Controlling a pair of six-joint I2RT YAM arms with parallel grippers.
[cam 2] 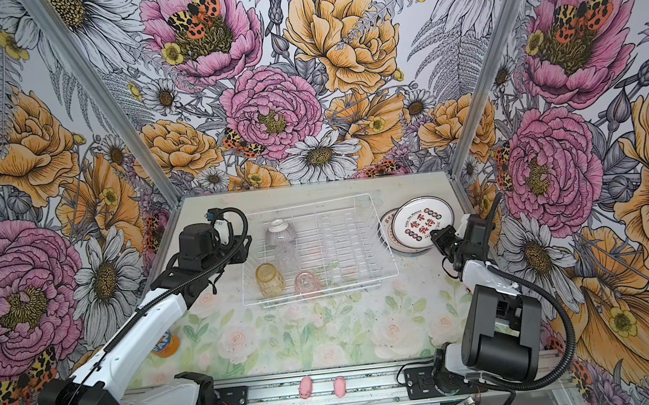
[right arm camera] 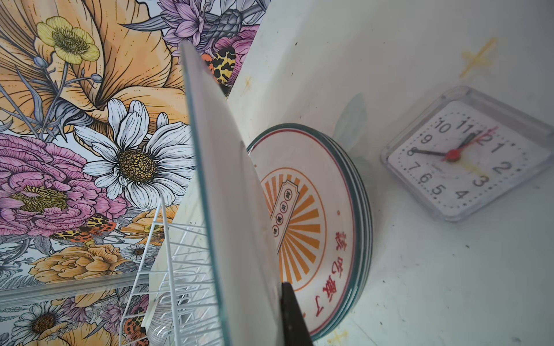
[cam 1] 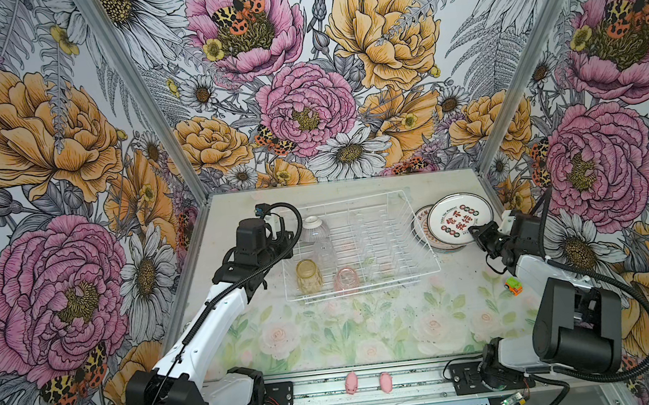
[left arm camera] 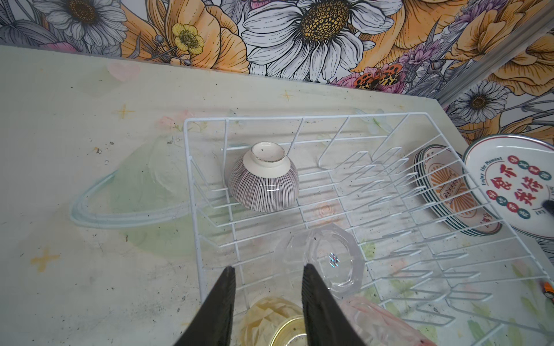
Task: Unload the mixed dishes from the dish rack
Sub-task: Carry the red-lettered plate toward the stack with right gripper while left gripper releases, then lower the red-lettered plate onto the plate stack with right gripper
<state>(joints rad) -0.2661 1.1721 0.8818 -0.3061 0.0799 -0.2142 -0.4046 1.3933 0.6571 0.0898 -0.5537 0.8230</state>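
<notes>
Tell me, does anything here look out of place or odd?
Nothing looks spilled or broken. Some non-dishes stand out: a small clock lies flat on the table beside the plate stack, a toy car sits near the table's right edge, and two pink pigs rest on the front rail.

The white wire dish rack (cam 1: 383,242) has bare prong rows on the right, open from above. A striped upturned bowl (cam 1: 314,229) and three glass tumblers (cam 1: 309,276) crowd its left half.
</notes>
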